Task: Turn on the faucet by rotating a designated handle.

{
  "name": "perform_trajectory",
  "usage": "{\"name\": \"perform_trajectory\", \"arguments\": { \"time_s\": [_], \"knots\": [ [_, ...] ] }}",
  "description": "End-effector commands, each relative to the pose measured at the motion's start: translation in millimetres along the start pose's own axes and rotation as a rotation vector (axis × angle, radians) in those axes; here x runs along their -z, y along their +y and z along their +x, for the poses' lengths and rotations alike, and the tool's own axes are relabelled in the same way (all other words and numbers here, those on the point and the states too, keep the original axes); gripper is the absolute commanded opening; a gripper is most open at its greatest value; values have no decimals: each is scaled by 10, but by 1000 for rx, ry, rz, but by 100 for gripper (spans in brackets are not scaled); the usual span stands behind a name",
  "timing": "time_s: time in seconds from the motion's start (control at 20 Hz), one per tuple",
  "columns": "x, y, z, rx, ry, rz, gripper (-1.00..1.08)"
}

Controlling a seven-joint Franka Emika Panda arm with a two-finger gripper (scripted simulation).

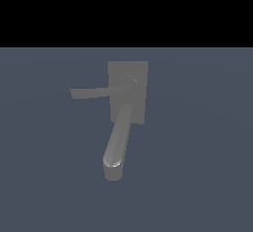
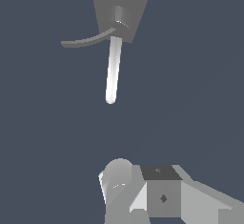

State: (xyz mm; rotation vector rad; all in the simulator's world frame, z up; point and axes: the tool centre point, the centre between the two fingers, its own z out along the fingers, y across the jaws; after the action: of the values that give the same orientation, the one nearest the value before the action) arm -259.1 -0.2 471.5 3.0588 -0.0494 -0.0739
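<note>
On the table (image 1: 207,176), a flat dark blue-grey surface, I see the faucet (image 1: 127,92) standing alone near the middle of the exterior view. Its rectangular base plate (image 1: 139,73) stands upright on the table, and the round hub (image 1: 129,84) sits on that plate. From the hub, the thick spout (image 1: 117,142) runs toward the lower edge of the exterior view and ends in a blunt, downturned tip. From the same hub, the handle (image 1: 91,93), a thin flat bar, projects toward the exterior view's left, roughly at a right angle to the spout. The handle is slimmer and shorter than the spout.

I confirm the same layout in the wrist view: base plate (image 2: 119,11), spout (image 2: 113,70) lit bright along its length, and handle (image 2: 86,40) sweeping away from the hub in a slight curve.

No part of the arm appears in the exterior view. The wrist view shows pale grey and dark blocks of arm hardware (image 2: 162,194), well apart from the faucet and touching no part of it. I cannot identify the fingers of the hand in that hardware, so I cannot tell how far the hand is open. Nothing rests against the handle.
</note>
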Motion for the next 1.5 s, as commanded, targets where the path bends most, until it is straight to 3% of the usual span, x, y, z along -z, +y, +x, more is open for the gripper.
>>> {"name": "perform_trajectory", "arguments": {
  "time_s": [0.0,0.2,0.4,0.95,1.45],
  "knots": [
    [27,26,16,-7,17,-43,-100],
    [99,84,55,-22,58,-145,-100],
    [213,146,107,-38,111,-281,-100],
    [697,173,293,-59,279,-744,-100],
    [1120,-109,514,-8,406,-1165,-100]
  ]
}}
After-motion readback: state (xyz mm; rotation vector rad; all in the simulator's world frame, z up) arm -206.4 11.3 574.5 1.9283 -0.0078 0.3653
